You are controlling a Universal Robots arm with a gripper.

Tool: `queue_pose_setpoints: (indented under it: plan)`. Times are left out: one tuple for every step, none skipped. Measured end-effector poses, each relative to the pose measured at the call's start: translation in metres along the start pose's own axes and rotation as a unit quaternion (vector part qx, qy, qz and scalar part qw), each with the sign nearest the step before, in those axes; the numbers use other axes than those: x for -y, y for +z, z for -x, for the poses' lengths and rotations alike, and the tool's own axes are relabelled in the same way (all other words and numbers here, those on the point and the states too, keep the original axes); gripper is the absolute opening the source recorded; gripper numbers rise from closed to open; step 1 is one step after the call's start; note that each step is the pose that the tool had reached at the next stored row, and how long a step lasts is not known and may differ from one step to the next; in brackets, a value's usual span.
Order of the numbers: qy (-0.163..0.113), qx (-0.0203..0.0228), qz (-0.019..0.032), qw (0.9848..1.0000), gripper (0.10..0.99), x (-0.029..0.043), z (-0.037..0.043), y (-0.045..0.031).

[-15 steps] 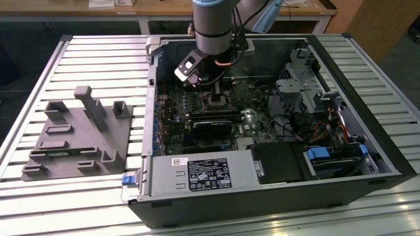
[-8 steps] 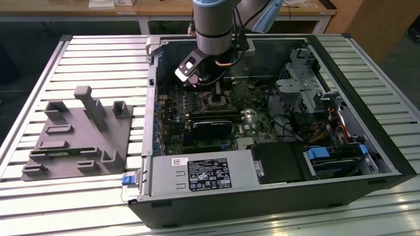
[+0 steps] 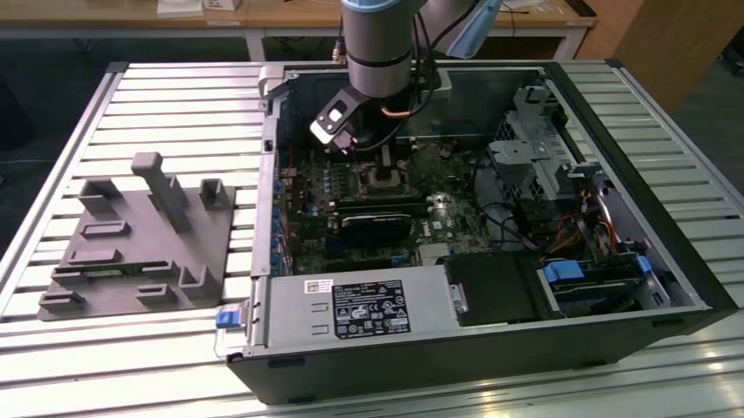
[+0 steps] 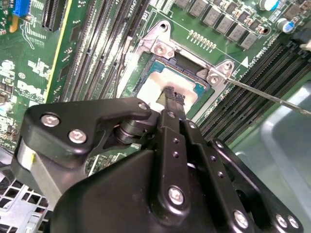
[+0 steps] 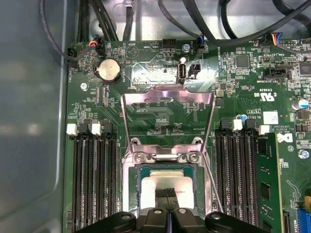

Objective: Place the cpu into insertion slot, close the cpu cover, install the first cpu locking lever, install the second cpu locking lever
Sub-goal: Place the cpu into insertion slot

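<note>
table: slatted metal table (image 3: 174, 96) holding an open computer case (image 3: 489, 366), with a grey plastic rack (image 3: 134, 252) just beside the case on the exterior view's left.
arm: robot arm (image 3: 378, 43) reaches down into the case, over the green circuit board (image 5: 243, 97).
gripper: gripper (image 5: 167, 193) has its fingers pressed together with nothing between them. the tips are on or just above the chip; cannot tell which.
chip: pale square chip (image 5: 154, 187) lies flat inside the socket (image 5: 130, 187).
cover: thin metal cover (image 5: 167, 95) is swung open, away from the socket. the board shows through its window.
lever: one thin wire lever (image 4: 272, 96) juts free beside the socket, not hooked down.
progress: the chip looks placed. the cover is not yet closed and neither lever looks fastened.
</note>
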State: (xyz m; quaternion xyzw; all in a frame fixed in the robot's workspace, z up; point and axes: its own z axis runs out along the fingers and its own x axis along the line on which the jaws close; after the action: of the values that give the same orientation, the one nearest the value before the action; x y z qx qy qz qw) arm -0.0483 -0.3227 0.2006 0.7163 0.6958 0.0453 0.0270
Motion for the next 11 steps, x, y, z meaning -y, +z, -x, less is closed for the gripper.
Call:
queue_pose_setpoints:
  plan:
    - [0.0, 0.0005, -0.0003, 1.0, 0.106, -0.0001, 0.0001, -0.0018]
    - [0.0, 0.0005, -0.0002, 1.0, 0.106, -0.0003, 0.0001, -0.0035]
    - [0.0, 0.0005, -0.0003, 1.0, 0.106, -0.0004, 0.0, -0.0054]
    - [0.0, 0.0006, -0.0003, 1.0, 0.106, -0.0006, 0.0, -0.0075]
    - [0.0, 0.0007, -0.0004, 1.0, 0.106, -0.0008, 0.0, -0.0097]
    - [0.0, 0.0006, -0.0003, 1.0, 0.106, -0.0011, -0.0001, -0.0119]
    - [0.0, 0.0006, -0.0003, 1.0, 0.106, -0.0013, -0.0002, -0.0143]
    - [0.0, 0.0006, -0.0003, 1.0, 0.106, -0.0016, -0.0002, -0.0169]
    - [0.0, 0.0005, -0.0003, 1.0, 0.106, -0.0019, -0.0003, -0.02]
    - [0.0, 0.0006, -0.0004, 1.0, 0.106, -0.0022, -0.0004, -0.023]
    - [0.0, 0.0006, -0.0003, 1.0, 0.106, -0.0025, -0.0005, -0.026]
